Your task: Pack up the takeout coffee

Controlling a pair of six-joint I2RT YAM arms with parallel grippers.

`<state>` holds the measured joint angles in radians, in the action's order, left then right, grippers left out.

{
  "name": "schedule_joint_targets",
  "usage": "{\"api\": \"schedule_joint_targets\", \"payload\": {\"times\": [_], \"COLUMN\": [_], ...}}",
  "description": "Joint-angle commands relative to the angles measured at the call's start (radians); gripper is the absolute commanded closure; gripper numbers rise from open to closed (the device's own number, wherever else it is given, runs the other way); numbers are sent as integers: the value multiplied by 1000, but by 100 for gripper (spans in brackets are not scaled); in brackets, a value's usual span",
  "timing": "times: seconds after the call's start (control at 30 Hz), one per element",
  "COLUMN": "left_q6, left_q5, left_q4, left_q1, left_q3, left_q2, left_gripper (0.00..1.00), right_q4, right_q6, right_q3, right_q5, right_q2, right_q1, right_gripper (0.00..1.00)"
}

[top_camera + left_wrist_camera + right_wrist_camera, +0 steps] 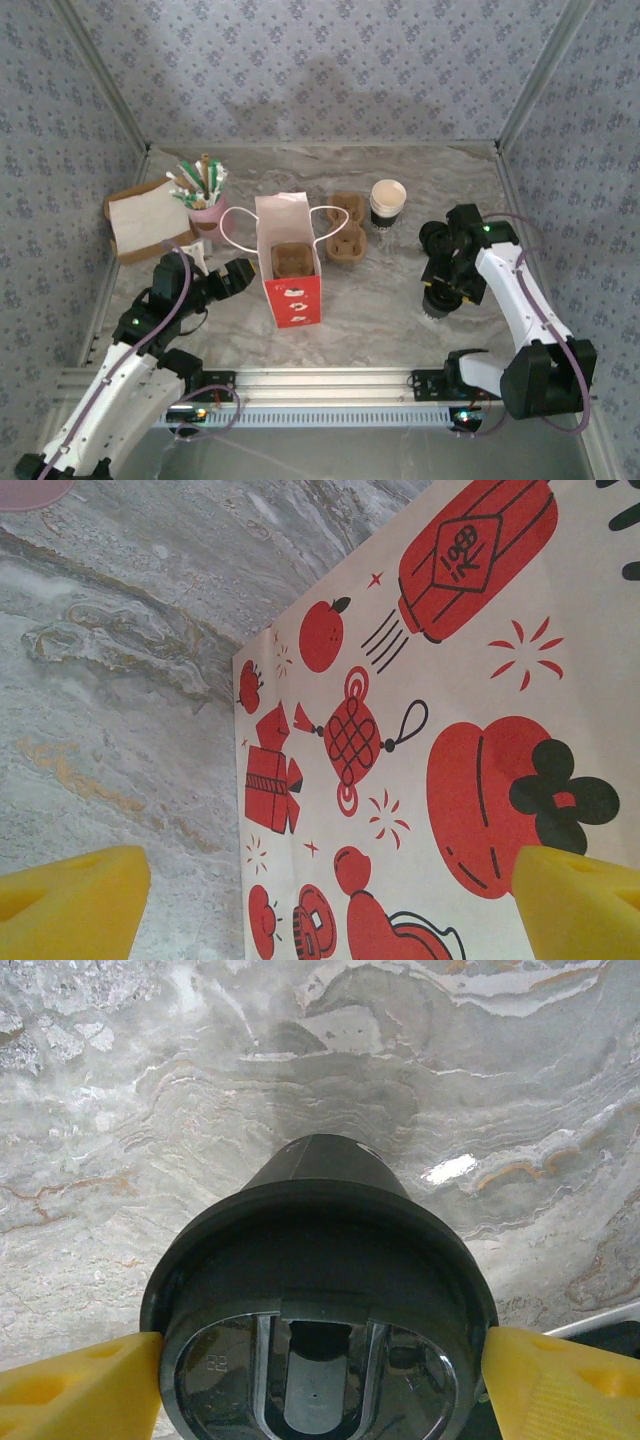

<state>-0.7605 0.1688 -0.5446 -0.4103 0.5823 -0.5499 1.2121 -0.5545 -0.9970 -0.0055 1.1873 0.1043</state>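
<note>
**A:** Where does everything stand?

**B:** The left gripper (236,276) hangs spread wide just beside the bag (290,262), holding nothing. Well to the right, the cup (325,1175) stands upright on the table (200,1060), lid (318,1290) on, under the right gripper (320,1385).

**A:** Gripped?

**B:** Can't tell. The pads (70,1395) sit at the lid's rim on either side, but I can't say whether they press.

**A:** How will it handle?

**B:** Light, I'd judge. It's thin paper that dents, and the lid could pop. Better to take the wall below the rim, gently.

**A:** What do the views add?

**B:** The top view gives the gap between cup and bag. The right wrist gives the pads against the lid.
</note>
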Motion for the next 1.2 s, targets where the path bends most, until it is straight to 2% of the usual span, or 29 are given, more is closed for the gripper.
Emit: {"api": "schedule_joint_targets", "payload": {"times": [0.0, 0.2, 0.37, 1.17], "left_q6": [-11, -13, -14, -12], "left_q5": [11, 15, 16, 16], "left_q4": [30, 37, 39, 37], "left_q1": [5, 6, 5, 6], "left_q3": [-6, -9, -11, -18], "left_q2": [8, 2, 4, 10], "left_gripper": [6, 6, 6, 6], "right_q4": [-6, -10, -12, 26], "right_q6": [7, 7, 7, -40], "right_q3": [21, 28, 29, -14], "right_q5": [-11, -11, -12, 18], "right_q2": [6, 8, 7, -13], "right_q1": [-3, -4, -2, 50], "right_gripper": [17, 18, 13, 15]}}
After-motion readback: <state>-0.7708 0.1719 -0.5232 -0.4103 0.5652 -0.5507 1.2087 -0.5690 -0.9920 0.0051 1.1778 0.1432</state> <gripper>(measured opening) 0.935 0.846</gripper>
